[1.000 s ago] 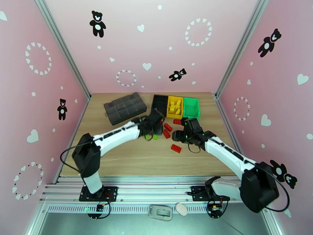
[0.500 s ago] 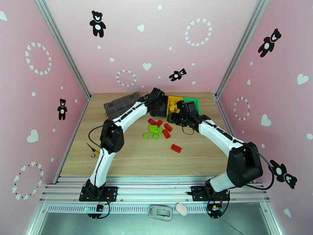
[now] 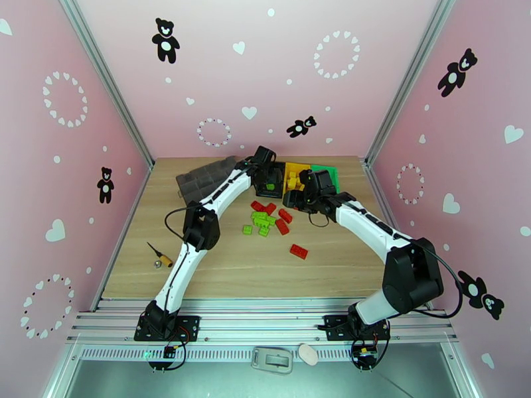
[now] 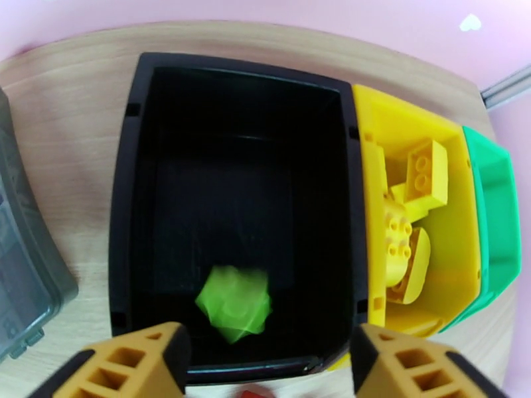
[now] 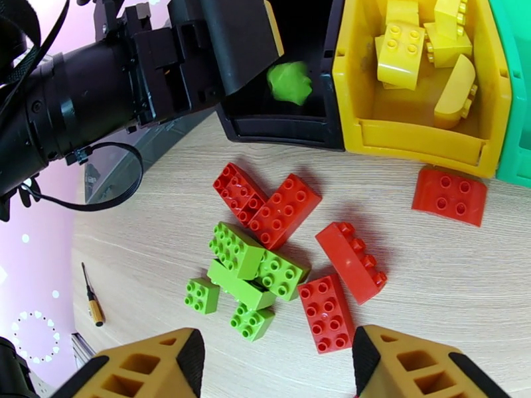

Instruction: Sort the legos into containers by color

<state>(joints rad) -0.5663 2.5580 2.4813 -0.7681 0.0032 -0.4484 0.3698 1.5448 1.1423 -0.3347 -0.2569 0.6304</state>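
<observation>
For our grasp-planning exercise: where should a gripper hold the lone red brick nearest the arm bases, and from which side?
Probably by the long sides of the lone red brick, from straight above, wrist turned to its slant. It lies flat and oblong, apart from the pile, bare table all round it.

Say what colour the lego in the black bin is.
The lego is light green; left wrist view shows it best.

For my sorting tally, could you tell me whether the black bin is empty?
Not empty: one blurred green lego is inside the black bin.
</observation>
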